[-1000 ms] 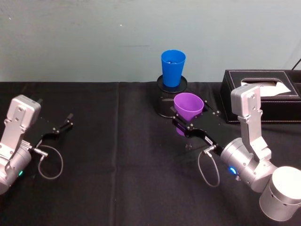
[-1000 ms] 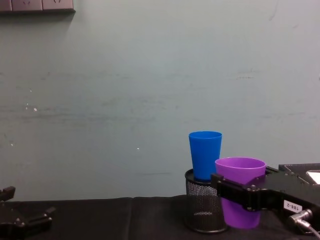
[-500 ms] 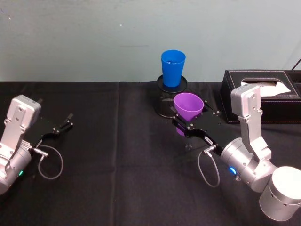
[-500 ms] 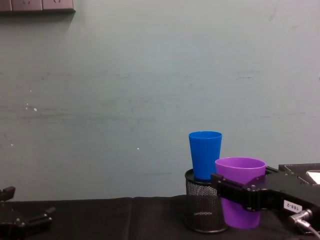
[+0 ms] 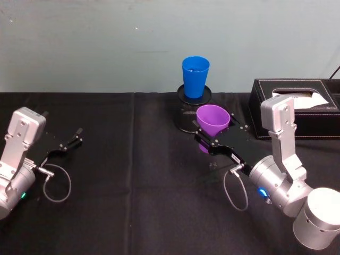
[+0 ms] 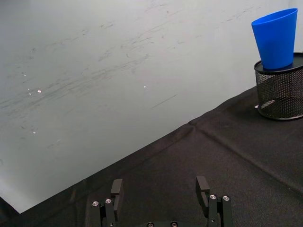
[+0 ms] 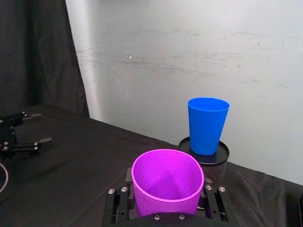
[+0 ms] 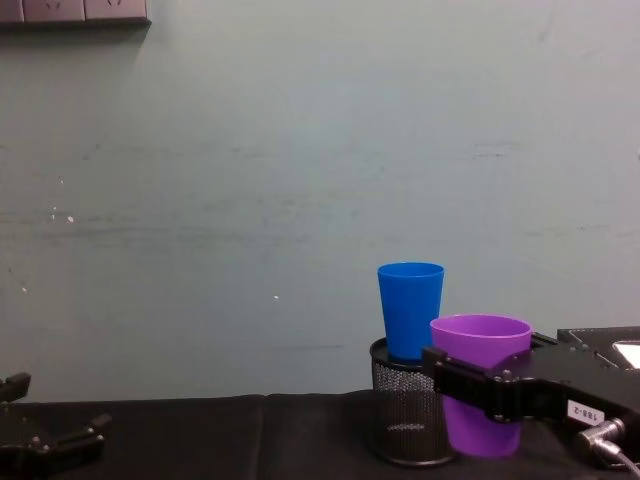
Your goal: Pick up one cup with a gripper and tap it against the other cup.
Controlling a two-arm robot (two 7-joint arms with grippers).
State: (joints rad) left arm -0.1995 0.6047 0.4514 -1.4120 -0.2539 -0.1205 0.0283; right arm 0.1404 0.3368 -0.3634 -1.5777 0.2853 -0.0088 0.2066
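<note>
The purple cup [image 5: 212, 119] [image 7: 166, 182] [image 8: 480, 375] stays upright between the black fingers of my right gripper [image 5: 211, 134] [image 7: 165, 201] [image 8: 470, 385], which is shut on it just above the black tablecloth. Behind it the blue cup [image 5: 195, 76] [image 7: 207, 125] [image 8: 411, 310] [image 6: 276, 38] stands upright on top of a black mesh pen holder [image 5: 186, 114] [image 8: 405, 420] [image 7: 210, 163]. A small gap separates the two cups. My left gripper [image 5: 70, 142] [image 6: 161, 189] [image 8: 55, 440] rests open and empty at the far left of the table.
A black tissue box [image 5: 297, 106] [image 8: 600, 350] sits at the back right, close beside my right arm. The table [image 5: 133, 175] is covered with black cloth and backs onto a pale green wall. A grey cable loops beside each wrist.
</note>
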